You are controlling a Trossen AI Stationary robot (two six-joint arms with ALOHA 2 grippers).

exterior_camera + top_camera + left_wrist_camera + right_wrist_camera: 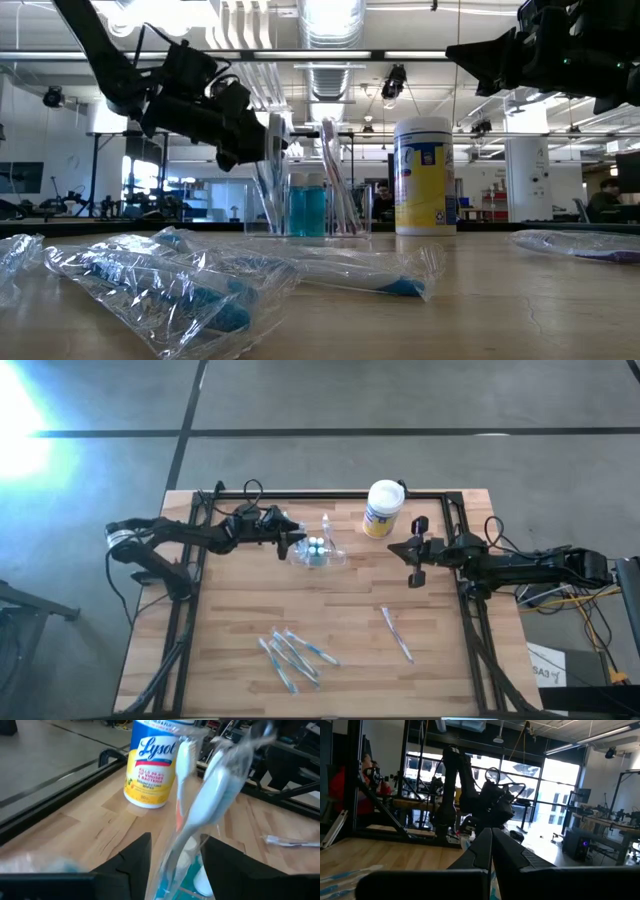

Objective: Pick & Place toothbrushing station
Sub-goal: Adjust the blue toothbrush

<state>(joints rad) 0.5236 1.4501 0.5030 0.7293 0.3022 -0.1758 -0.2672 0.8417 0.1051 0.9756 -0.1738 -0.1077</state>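
**A:** Where is your toothbrushing station [318, 549]?

**B:** It stands near the back of the table [330, 670], a bit left of the middle. You can see right through it. It is a clear plastic holder with small blue bottles [308, 210] inside and wrapped toothbrushes [200, 805] standing up in it.

**A:** What is your left gripper [293, 540] doing?

**B:** It is right at the holder's left side. In the left wrist view its two fingers [131, 857] are spread, with the wrapped brushes between them. You cannot tell if they touch the holder.

**A:** And your right gripper [416, 552]?

**B:** It waits up in the air on the right side of the table, its fingers pressed together.

**A:** What is close by?

**B:** A white Lysol canister [383, 509] stands just beside the holder, toward the back right. The black frame rail [330, 494] runs along the back edge. The front has more room: a pile of wrapped toothbrushes [292, 653] at front left, and one single wrapped brush [396, 634] at front right. The wood between them and the holder is bare.
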